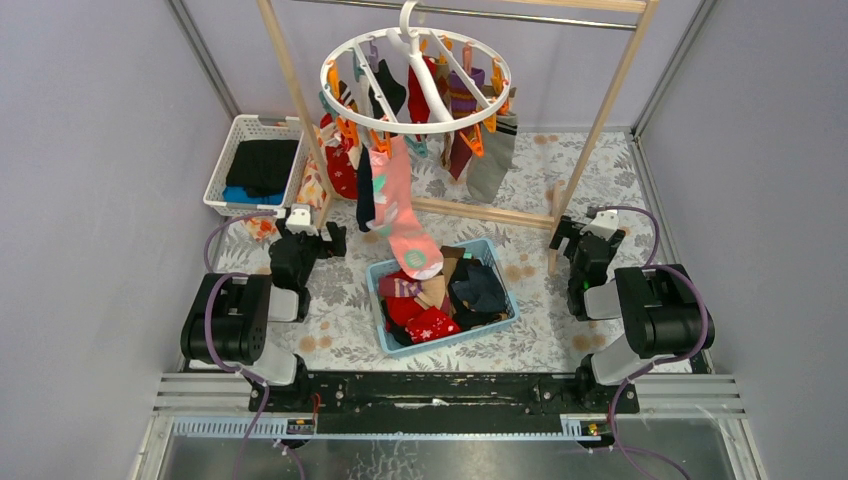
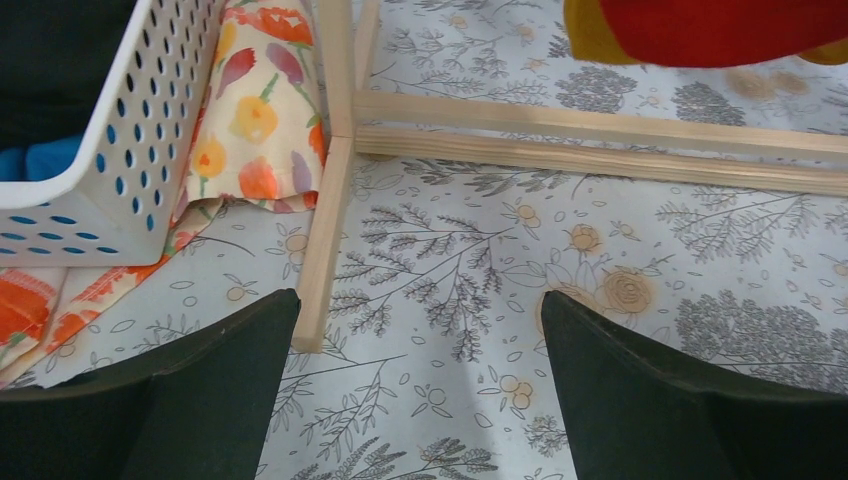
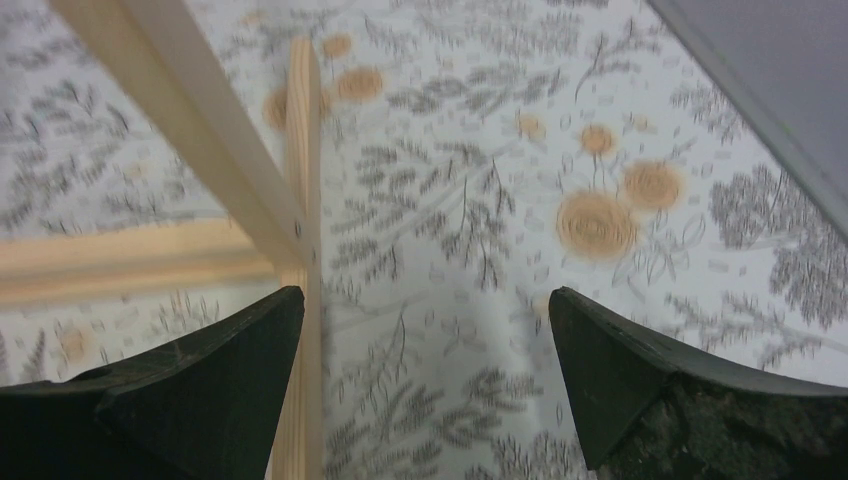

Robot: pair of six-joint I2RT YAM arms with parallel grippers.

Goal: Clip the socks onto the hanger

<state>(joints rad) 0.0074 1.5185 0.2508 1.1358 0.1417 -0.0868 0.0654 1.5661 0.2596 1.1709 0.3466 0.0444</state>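
Observation:
The round white hanger (image 1: 416,82) hangs from the wooden rail, with several socks (image 1: 402,205) clipped to its orange and teal clips. More socks (image 1: 438,298) lie heaped in a light blue bin (image 1: 499,268) at the table's middle. A red sock (image 2: 720,28) shows at the top of the left wrist view. My left gripper (image 1: 307,240) (image 2: 420,300) is open and empty, low over the floral cloth left of the bin. Right of the bin, beside the rail's foot, my right gripper (image 1: 578,240) (image 3: 427,295) is open and empty too.
A tall wooden rail frame (image 1: 478,212) stands across the back; its base bars (image 2: 600,140) (image 3: 300,180) lie just ahead of both grippers. A white perforated basket (image 1: 222,172) (image 2: 140,130) with dark folded clothes sits back left on floral fabric (image 2: 255,120). Grey walls enclose the sides.

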